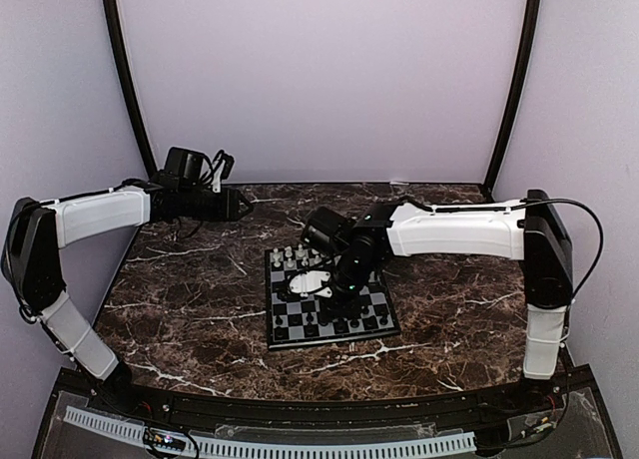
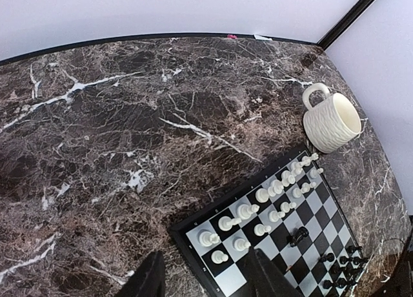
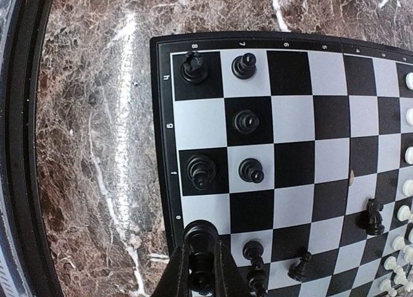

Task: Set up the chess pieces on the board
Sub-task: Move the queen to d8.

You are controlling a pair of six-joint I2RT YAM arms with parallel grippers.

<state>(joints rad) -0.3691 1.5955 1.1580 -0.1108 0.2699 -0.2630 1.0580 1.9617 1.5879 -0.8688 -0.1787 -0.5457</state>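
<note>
The right tool [image 3: 201,261] is clenched on a black chess piece [image 3: 201,237] above the board [image 3: 164,148], apparently to seat it on its edge square. The left tool [image 2: 206,265] hovers released above the tabletop [image 2: 129,116], out of the way.

Upright chess pieces [image 3: 246,121] on board [image 3: 290,122]

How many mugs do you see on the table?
1. The cream mug sits on the tabletop beside the board's corner by the white pieces. The right arm may hide others.
</note>
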